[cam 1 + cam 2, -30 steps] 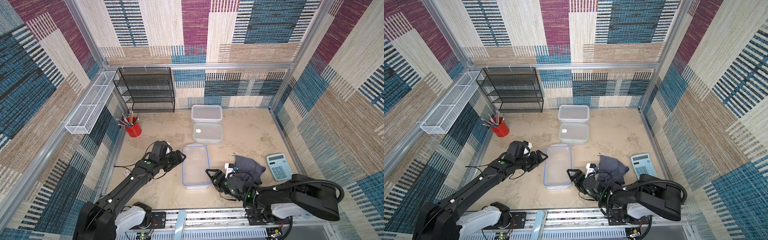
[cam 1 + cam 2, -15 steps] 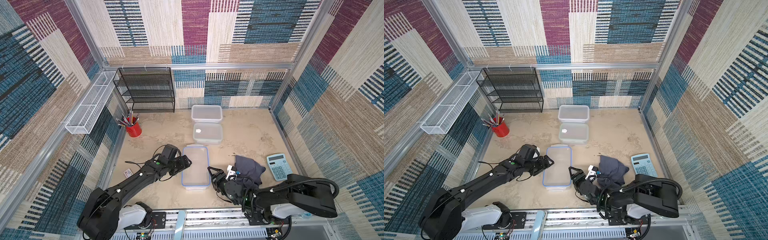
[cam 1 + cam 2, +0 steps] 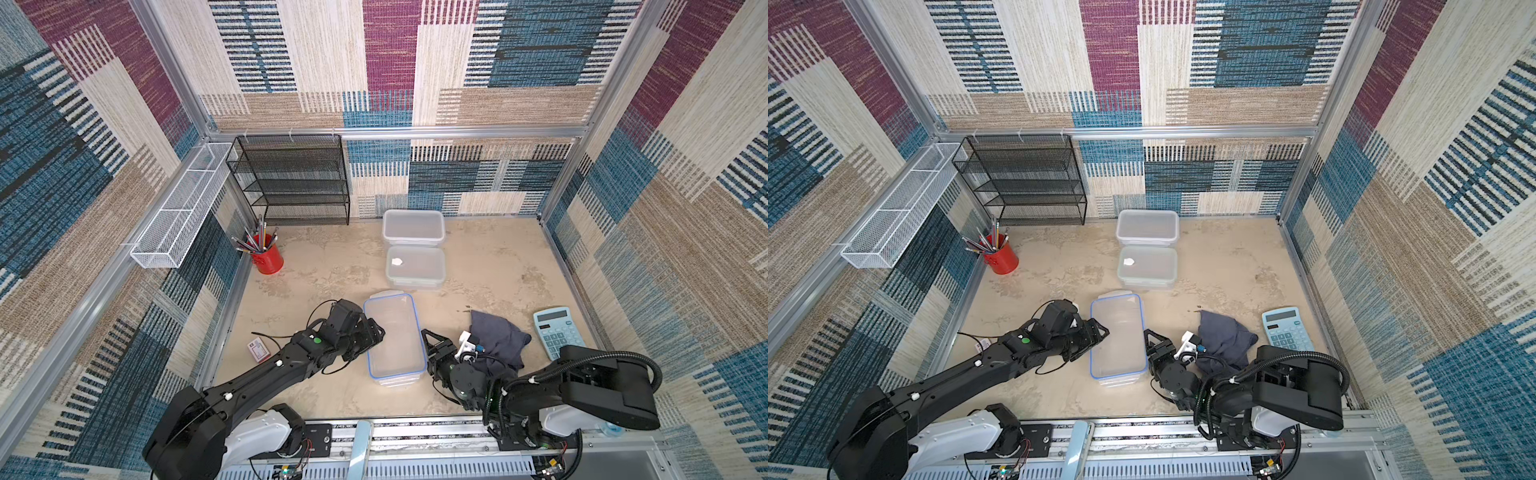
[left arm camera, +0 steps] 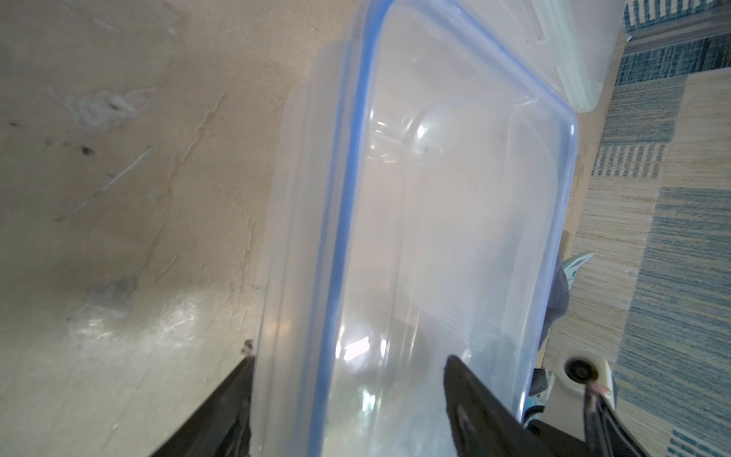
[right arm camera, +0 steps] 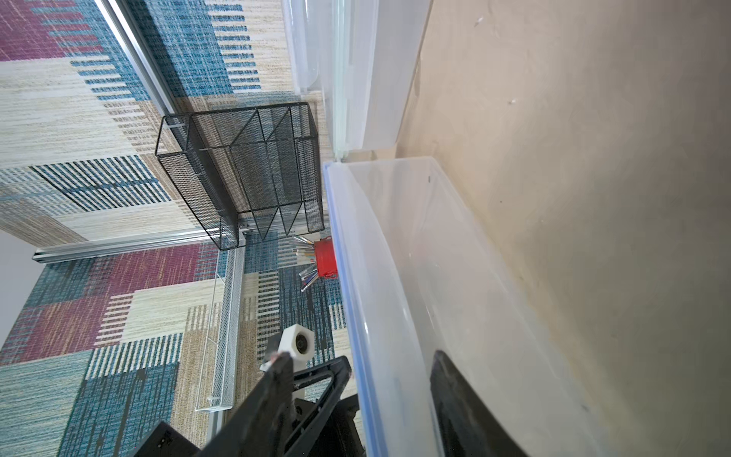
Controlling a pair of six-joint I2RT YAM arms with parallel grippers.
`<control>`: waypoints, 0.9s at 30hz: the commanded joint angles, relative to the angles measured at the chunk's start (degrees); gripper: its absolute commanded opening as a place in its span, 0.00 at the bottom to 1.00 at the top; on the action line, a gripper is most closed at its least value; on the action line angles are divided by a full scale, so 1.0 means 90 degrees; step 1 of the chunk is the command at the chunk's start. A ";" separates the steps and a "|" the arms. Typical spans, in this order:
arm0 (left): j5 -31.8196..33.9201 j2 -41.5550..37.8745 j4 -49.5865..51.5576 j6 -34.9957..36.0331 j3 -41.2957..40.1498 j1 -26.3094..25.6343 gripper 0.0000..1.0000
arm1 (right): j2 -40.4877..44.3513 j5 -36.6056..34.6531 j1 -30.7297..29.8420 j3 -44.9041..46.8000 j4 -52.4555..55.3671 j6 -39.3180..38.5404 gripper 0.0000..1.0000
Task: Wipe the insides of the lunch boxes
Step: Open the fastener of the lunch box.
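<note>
Top views: pencils [image 3: 253, 239] in cup [image 3: 268, 259]; white patch [image 3: 397, 262] on middle lunch box [image 3: 419, 274].

Bare counter [image 3: 494, 257] runs wide between the right wall and the far tub [image 3: 413, 226] and near tub [image 3: 415, 268], which stand in line, almost touching. Another open patch lies between those tubs and the red pencil cup [image 3: 268, 257], in front of the black mesh rack [image 3: 295, 178]. The blue-rimmed box [image 3: 392, 336] is hemmed in. The left hand [image 4: 348, 360] straddles one long wall, the right hand [image 5: 389, 356] the other. Grey cloth [image 3: 496, 336] and calculator [image 3: 557, 332] fill the near right. A small card [image 3: 258, 350] lies near left.
</note>
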State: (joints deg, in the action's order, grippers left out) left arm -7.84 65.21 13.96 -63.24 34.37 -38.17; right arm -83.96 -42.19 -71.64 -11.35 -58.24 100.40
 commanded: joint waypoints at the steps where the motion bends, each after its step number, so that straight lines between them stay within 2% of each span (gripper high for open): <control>1: -0.0042 0.0011 -0.0252 -0.0159 0.0041 -0.0064 0.74 | 0.0062 -0.0056 -0.0020 -0.0010 -0.0510 -0.0037 0.54; 6: -0.0106 0.0270 -0.0251 -0.0141 0.0198 -0.0179 0.74 | 0.0145 0.0086 -0.0019 0.0021 -0.0340 -0.0101 0.54; 12: 0.0028 0.0411 -0.0247 -0.0179 0.0244 -0.0258 0.73 | 0.0421 0.0363 0.0030 0.0024 0.0424 -0.0130 0.53; 19: 0.0118 0.0485 -0.0253 -0.0267 0.0256 -0.0348 0.73 | 0.0373 0.0527 0.0218 -0.0054 0.0559 -0.0323 0.43; 27: 0.0210 0.0566 -0.0282 -0.0306 0.0226 -0.0424 0.72 | -0.0364 0.0938 0.0395 -0.0205 -0.0227 -0.0389 0.31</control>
State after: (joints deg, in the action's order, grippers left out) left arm -3.53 69.89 11.90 -64.31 36.32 -41.54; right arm -85.78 -38.54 -68.12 -12.21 -54.70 96.68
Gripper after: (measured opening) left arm 0.724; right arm 0.325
